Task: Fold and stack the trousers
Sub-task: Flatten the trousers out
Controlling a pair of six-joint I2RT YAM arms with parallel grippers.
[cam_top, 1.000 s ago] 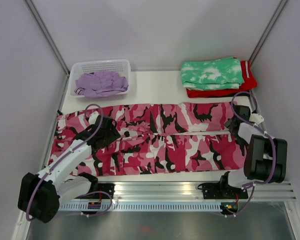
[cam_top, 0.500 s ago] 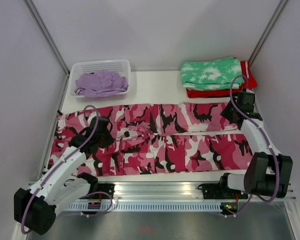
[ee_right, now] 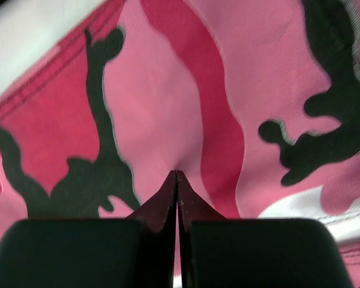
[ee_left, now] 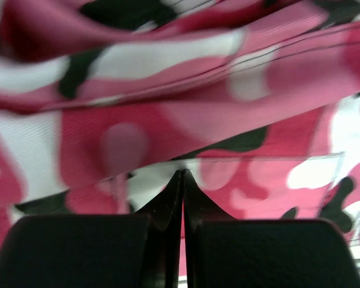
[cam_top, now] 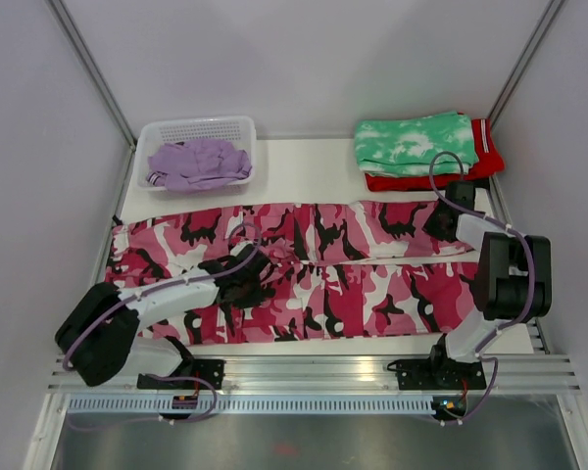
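Camouflage trousers (cam_top: 372, 284): long, flat, fine-ribbed weave, seemingly rumpled mid-length.

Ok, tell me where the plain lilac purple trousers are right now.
In the top view, the crumpled lilac purple trousers lie in the white plastic basket at the far left of the table, beyond the spread pink camouflage trousers.

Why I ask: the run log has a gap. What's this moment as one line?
camouflage trousers: spread, unfolded | left gripper: shut, tips on fabric | right gripper: shut, tips on fabric | lilac trousers: in basket
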